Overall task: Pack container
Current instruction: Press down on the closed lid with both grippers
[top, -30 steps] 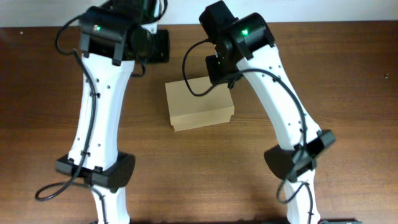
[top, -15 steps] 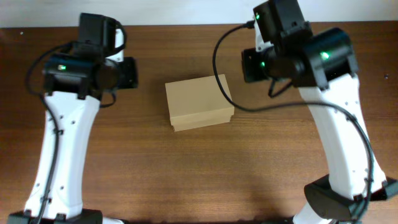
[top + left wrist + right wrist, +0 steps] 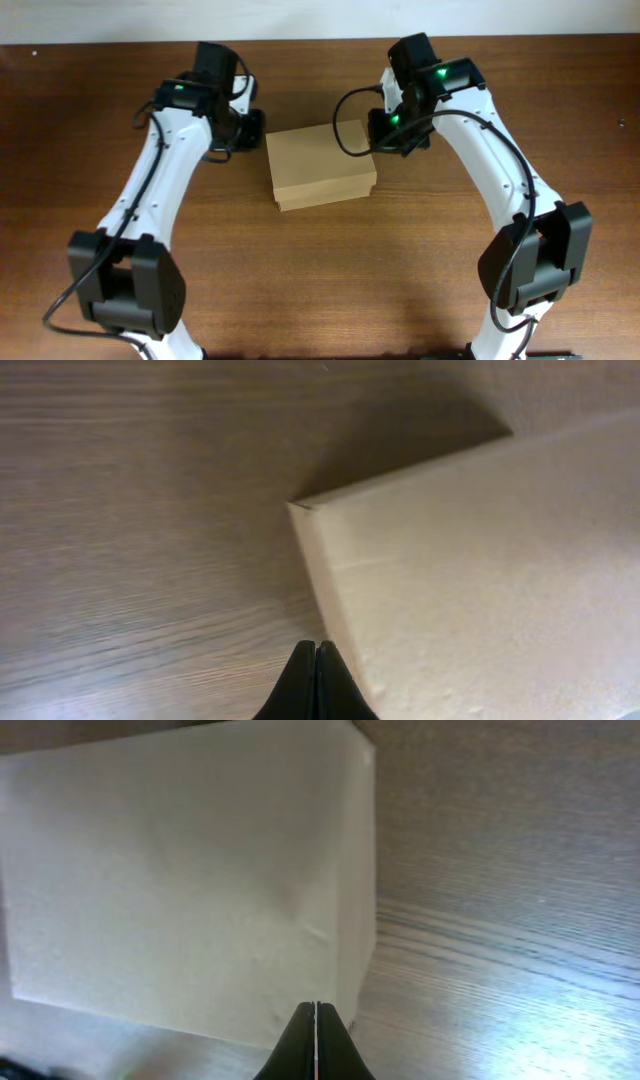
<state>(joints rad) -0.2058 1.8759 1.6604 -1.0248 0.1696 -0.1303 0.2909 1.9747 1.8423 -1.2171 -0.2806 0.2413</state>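
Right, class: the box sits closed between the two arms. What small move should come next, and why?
Probably ease both arms inward until the left gripper and right gripper press the box from opposite sides, to steady it. Both are shut and hold nothing, each tip sits just beside a box edge, and the box is closed.

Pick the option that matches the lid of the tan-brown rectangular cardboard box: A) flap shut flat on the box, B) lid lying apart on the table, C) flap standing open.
A: the tan-brown rectangular cardboard box shows one flat, unbroken top in the overhead view, with no flap raised.
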